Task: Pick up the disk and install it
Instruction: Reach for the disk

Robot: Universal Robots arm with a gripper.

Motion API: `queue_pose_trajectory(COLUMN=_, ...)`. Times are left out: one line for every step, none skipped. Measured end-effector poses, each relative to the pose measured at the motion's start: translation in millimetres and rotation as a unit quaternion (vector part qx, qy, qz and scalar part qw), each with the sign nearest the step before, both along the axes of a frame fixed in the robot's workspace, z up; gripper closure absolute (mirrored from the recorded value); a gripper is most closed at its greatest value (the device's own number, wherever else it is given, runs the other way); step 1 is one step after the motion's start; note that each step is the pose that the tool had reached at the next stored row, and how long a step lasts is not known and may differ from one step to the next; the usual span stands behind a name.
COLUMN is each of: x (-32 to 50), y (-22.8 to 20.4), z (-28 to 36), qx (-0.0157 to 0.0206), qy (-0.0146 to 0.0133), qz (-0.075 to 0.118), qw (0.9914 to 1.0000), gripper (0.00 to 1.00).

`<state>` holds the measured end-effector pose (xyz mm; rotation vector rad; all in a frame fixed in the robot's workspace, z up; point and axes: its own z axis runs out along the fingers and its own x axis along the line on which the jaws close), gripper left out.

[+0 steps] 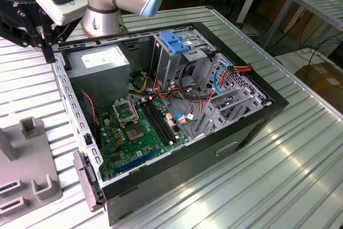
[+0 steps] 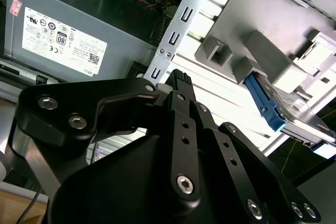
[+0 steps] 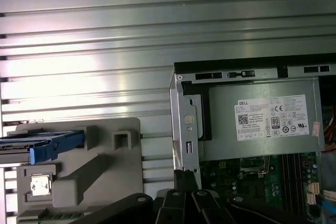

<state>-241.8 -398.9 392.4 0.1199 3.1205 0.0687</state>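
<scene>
- Gripper (image 2: 177,80) hung with its jaws closed on nothing, above the rear edge of the open computer case (image 1: 257,116).
- Disk (image 3: 37,139) sat in the grey holder (image 3: 100,177) on the table (image 1: 300,175), beside the case and clear of the gripper.
- Power supply (image 3: 262,129) sat closer, inside the case.

Open computer case (image 1: 225,148) on slatted table (image 1: 289,181); grey holder (image 1: 32,164) beside.

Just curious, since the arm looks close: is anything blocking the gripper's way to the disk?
Nothing visible does. The gripper hangs near the edge of the computer case, and the disk lies in the grey holder beside that case, its top uncovered.
</scene>
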Motion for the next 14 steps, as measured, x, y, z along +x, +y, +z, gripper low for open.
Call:
queue_pose_trajectory(x=-0.7, y=0.0, z=0.0, qx=0.0, qy=0.0, qz=0.0, qw=1.0, gripper=0.89)
queue_pose_trajectory(x=-1.5, y=0.0, z=0.0, qx=0.0, qy=0.0, qz=0.0, qw=1.0, gripper=0.89)
queue_pose_trajectory(x=-3.6, y=0.0, z=0.0, qx=0.0, qy=0.0, qz=0.0, qw=1.0, gripper=0.89)
queue_pose_trajectory(x=-5.0, y=0.0, z=0.0, qx=0.0, qy=0.0, qz=0.0, qw=1.0, gripper=0.89)
queue_pose_trajectory(x=-5.8, y=0.0, z=0.0, qx=0.0, qy=0.0, qz=0.0, qw=1.0, gripper=0.89)
queue_pose_trajectory(x=-6.8, y=0.0, z=0.0, qx=0.0, qy=0.0001, qz=0.0, qw=1.0, gripper=0.89)
queue_pose_trajectory(x=-8.1, y=0.0, z=0.0, qx=0.0, qy=0.0, qz=0.0, qw=1.0, gripper=0.89)
queue_pose_trajectory(x=-9.0, y=0.0, z=0.0, qx=0.0, qy=0.0, qz=0.0, qw=1.0, gripper=0.89)
queue_pose_trajectory(x=-9.8, y=0.0, z=0.0, qx=0.0, qy=0.0, qz=0.0, qw=1.0, gripper=0.89)
queue_pose_trajectory(x=-10.7, y=0.0, z=0.0, qx=0.0, qy=0.0, qz=0.0, qw=1.0, gripper=0.89)
queue_pose_trajectory(x=-11.6, y=0.0, z=0.0, qx=0.0, qy=0.0001, qz=0.0, qw=1.0, gripper=0.89)
queue_pose_trajectory(x=-12.5, y=0.0, z=0.0, qx=0.0, qy=0.0001, qz=0.0, qw=1.0, gripper=0.89)
queue_pose_trajectory(x=-13.3, y=0.0, z=0.0, qx=0.0, qy=0.0, qz=0.0, qw=1.0, gripper=0.89)
queue_pose_trajectory(x=-14.3, y=0.0, z=0.0, qx=0.0, qy=0.0, qz=0.0, qw=1.0, gripper=0.89)
